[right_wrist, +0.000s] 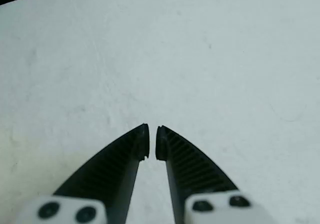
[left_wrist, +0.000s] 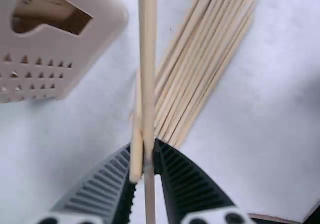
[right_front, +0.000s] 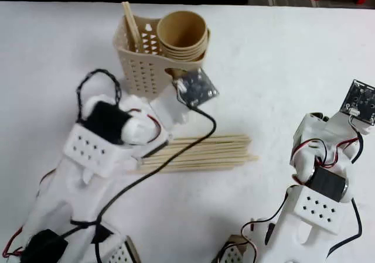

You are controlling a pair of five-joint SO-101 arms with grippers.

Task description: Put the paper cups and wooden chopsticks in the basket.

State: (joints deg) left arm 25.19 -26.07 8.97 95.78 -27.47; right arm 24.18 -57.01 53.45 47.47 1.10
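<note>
White bench (right_front: 281,69). Left jaws clamped on wooden chopsticks (left_wrist: 147,59); loose bundle (left_wrist: 210,54) lies on bench just beyond the tips, basket (left_wrist: 55,64) beside it, paper cups (right_front: 181,31) stacked inside. Right jaws nearly together, well apart from basket.

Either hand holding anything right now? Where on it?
The left hand is shut on wooden chopsticks, apparently two, pinched between its tips; the long part runs out ahead and a short part sits behind the grip. The right hand holds nothing.

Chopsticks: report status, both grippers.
Left gripper shut on chopsticks. Right gripper shut, empty. Pile on table beside basket; paper cups inside. Black cable over pile.
</note>
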